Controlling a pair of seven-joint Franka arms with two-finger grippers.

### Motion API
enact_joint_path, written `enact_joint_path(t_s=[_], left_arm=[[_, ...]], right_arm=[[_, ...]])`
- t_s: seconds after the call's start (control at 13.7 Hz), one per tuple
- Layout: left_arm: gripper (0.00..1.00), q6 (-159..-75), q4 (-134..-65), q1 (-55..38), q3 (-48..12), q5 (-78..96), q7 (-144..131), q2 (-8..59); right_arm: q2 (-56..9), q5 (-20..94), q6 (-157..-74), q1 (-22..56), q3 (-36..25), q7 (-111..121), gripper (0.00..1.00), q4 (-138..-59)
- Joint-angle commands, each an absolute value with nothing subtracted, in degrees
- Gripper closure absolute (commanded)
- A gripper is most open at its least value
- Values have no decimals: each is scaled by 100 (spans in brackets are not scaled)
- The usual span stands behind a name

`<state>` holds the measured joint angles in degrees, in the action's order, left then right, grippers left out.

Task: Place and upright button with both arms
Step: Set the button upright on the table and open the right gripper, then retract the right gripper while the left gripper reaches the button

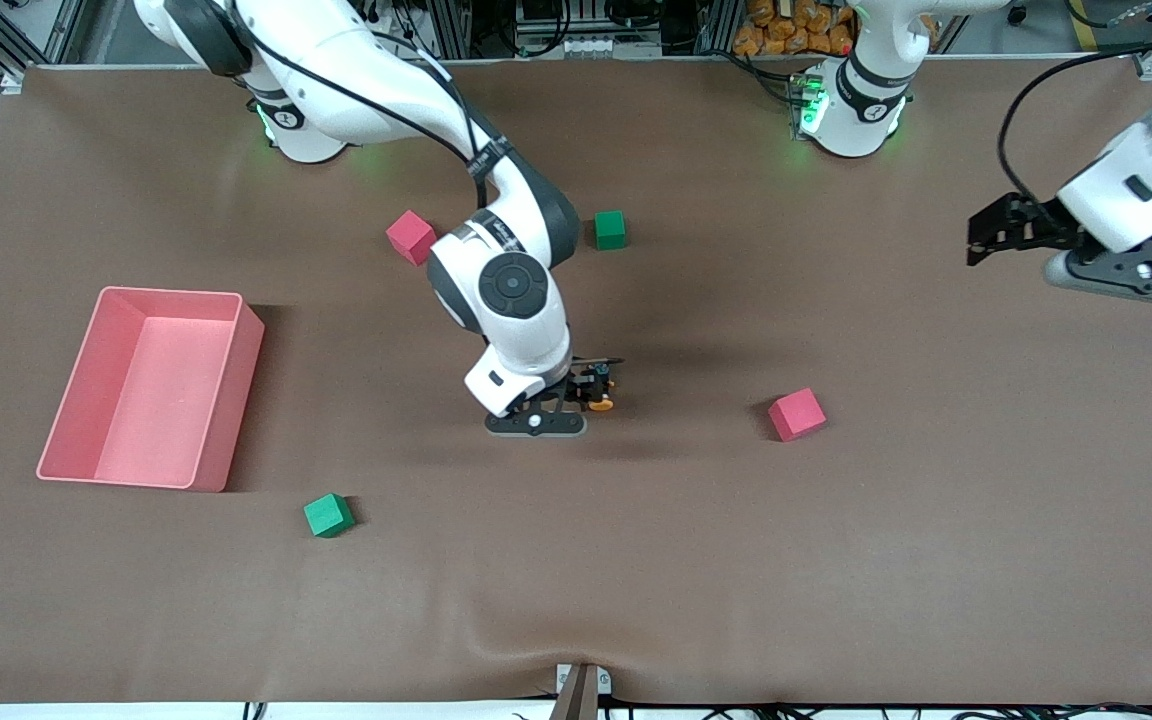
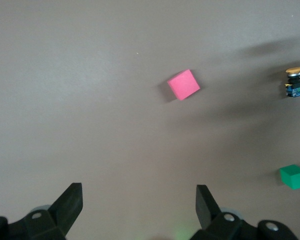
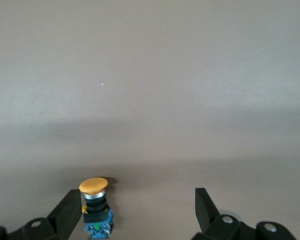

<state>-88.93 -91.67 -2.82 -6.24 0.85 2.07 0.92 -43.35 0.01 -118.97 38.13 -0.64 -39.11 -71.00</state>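
The button (image 1: 599, 392) is small, with an orange cap on a black body and a blue base. It seems to lie on its side on the brown mat, cap toward the front camera. My right gripper (image 1: 591, 388) is well above the middle of the table and open. In the right wrist view the button (image 3: 95, 207) shows below, near one finger (image 3: 70, 210), and the gap in my right gripper (image 3: 137, 205) is empty. My left gripper (image 1: 978, 238) waits open in the air over its end of the table. From the left wrist, the button (image 2: 294, 82) shows far from my left gripper (image 2: 140, 200).
A pink bin (image 1: 151, 385) stands toward the right arm's end. One pink-red cube (image 1: 797, 414) lies beside the button toward the left arm's end, another pink-red cube (image 1: 410, 237) and a green cube (image 1: 610, 229) nearer the bases. A second green cube (image 1: 328, 515) lies nearer the front camera.
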Motion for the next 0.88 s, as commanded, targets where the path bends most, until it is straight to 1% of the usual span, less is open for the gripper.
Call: enact_joint_path(t_s=[0.0,0.15,0.22,0.44,0.66,0.8], left_arm=[[0,-8842,-8922,-395,-782,87,-149,403],[0,-8842,-8824,-413,-817,464,-350,641],[0,-8842,-8824,-422,-826,640,-473,763],[0,-8842,-8746,-632,-817,1071,-930,1150],[0,-8842,-8596,-1289,-817,1073,-1842,1598],[0,-8833,-8264,-1721,-809,1037,-2266,2019]], right_arm=[[-3632,44,-11052,3552,-17,-3595,0,-7338],[-3350,44,-10698,3358,-17,-3490,0,-7409],[-3149,0,-10653,3314,-18,-3411,0,-7592],[-2349,17,-10652,2806,-9,-2569,0,-8426],[-1593,44,-10644,2296,-9,-1857,0,-9217],[-1153,53,-10635,1918,-9,-1382,0,-9622]])
